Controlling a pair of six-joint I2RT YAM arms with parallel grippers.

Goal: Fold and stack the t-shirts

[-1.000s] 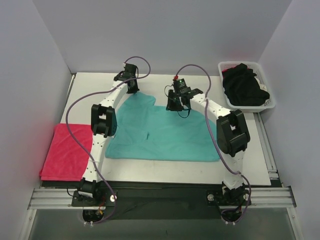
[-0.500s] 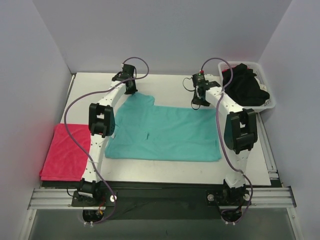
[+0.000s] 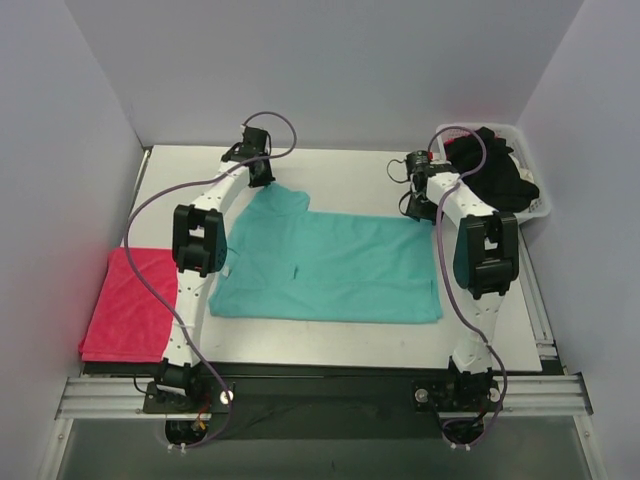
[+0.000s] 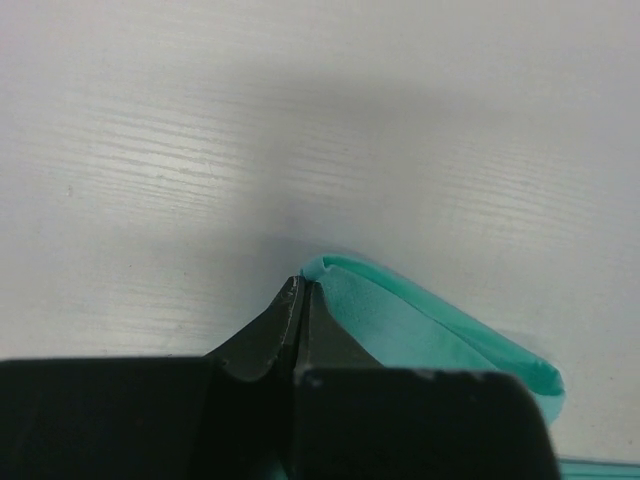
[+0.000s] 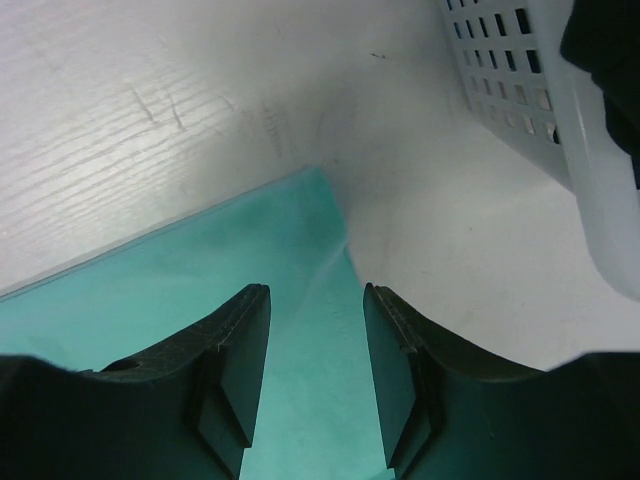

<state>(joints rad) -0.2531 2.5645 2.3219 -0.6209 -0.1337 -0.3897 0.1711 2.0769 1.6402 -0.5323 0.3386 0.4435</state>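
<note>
Nearest the arm bases, left of the teal-green t-shirt (image 3: pixel 330 265), a pinkish-red t-shirt (image 3: pixel 130 305) lies folded at the table (image 3: pixel 350 165) edge. The teal shirt itself is spread flat mid-table, its long axis running left to right. At its far-left corner the left gripper (image 4: pixel 302 295) has its jaws pinched together on a raised fold of teal cloth, the arm stretched forward and low. At the far-right corner the right gripper (image 5: pixel 316 300) hangs just above the hem, jaws parted and holding nothing, with the corner lying between and under them. This arm is likewise reached out, wrist tipped down. Any fold toward the near hem probably needs that right corner pinched first. Beyond the teal shirt's right corner, black t-shirts (image 3: pixel 490 175) fill a white basket (image 3: pixel 540 210).
</note>
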